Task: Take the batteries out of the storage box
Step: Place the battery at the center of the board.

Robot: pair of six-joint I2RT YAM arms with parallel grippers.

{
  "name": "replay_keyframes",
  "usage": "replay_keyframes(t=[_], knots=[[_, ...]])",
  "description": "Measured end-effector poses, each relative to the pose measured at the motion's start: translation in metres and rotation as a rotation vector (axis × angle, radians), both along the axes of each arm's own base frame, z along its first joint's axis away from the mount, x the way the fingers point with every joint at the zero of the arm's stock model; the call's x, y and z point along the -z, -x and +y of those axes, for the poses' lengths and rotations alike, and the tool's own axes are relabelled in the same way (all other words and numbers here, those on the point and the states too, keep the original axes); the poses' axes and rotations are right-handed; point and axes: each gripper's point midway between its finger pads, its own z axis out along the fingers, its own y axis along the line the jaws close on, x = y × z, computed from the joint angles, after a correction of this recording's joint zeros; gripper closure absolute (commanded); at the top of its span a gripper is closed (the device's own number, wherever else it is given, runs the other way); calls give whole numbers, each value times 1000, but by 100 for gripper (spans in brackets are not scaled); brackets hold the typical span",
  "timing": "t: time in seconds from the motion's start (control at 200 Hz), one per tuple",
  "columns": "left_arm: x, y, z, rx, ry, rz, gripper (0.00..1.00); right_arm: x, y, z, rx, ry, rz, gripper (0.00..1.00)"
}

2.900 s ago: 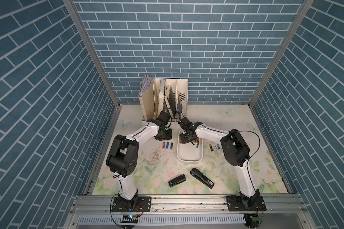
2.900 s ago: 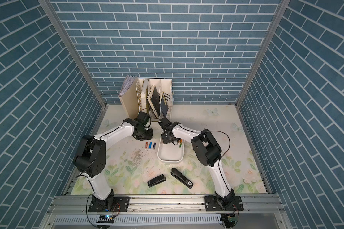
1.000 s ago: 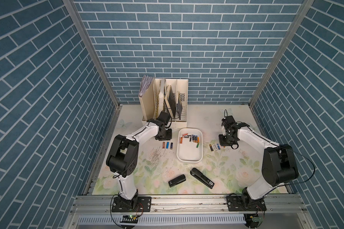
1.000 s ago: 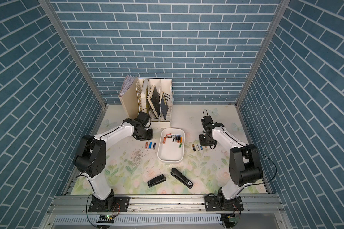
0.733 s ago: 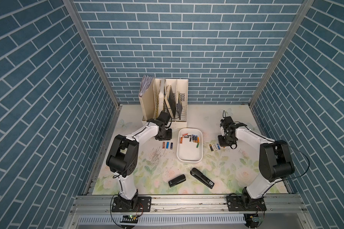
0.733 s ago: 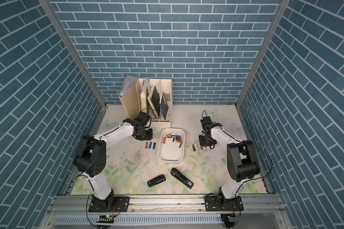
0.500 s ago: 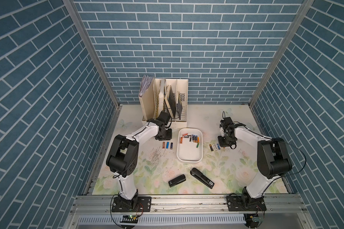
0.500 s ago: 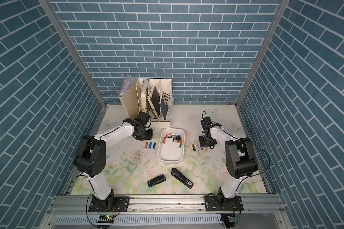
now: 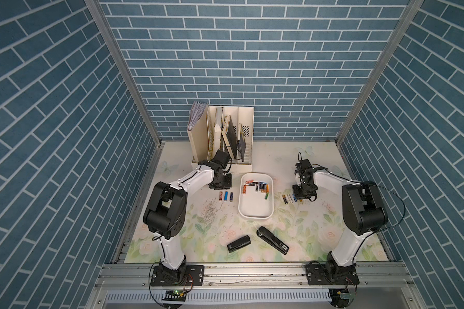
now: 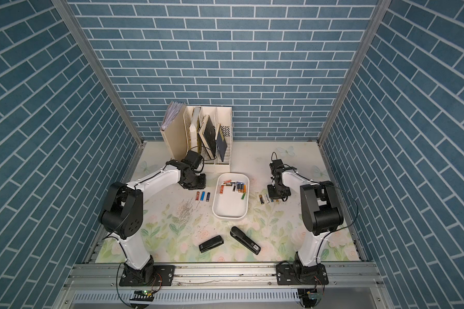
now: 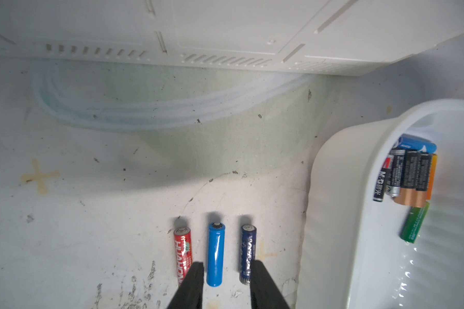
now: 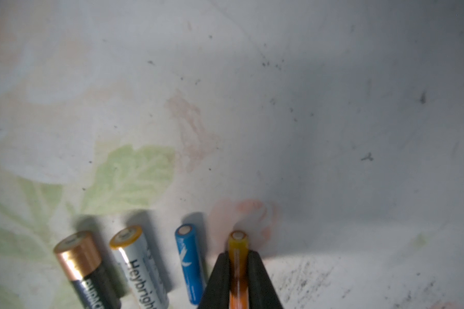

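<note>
Three batteries (image 11: 215,254) left of storage box (image 9: 255,207), four right; two staplers (image 9: 239,243).

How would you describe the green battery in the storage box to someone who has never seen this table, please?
Find the shallow white storage box mid-table, in front of the cream file holder. Its batteries cluster at the far end; the green battery lies nearest the robot among them, by the right wall. It alone has a green wrapper.

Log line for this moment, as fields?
right gripper: shut on orange battery | left gripper: open, empty, held above table | storage box: batteries left inside
</note>
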Motion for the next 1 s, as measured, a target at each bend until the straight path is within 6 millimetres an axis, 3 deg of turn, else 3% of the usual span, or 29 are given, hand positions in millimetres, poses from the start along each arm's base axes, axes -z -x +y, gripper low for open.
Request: replay_keyframes(t=[1.0], knots=[[0,0,0,0,0,0,65,2,-5,1,0,-1,-5,79]])
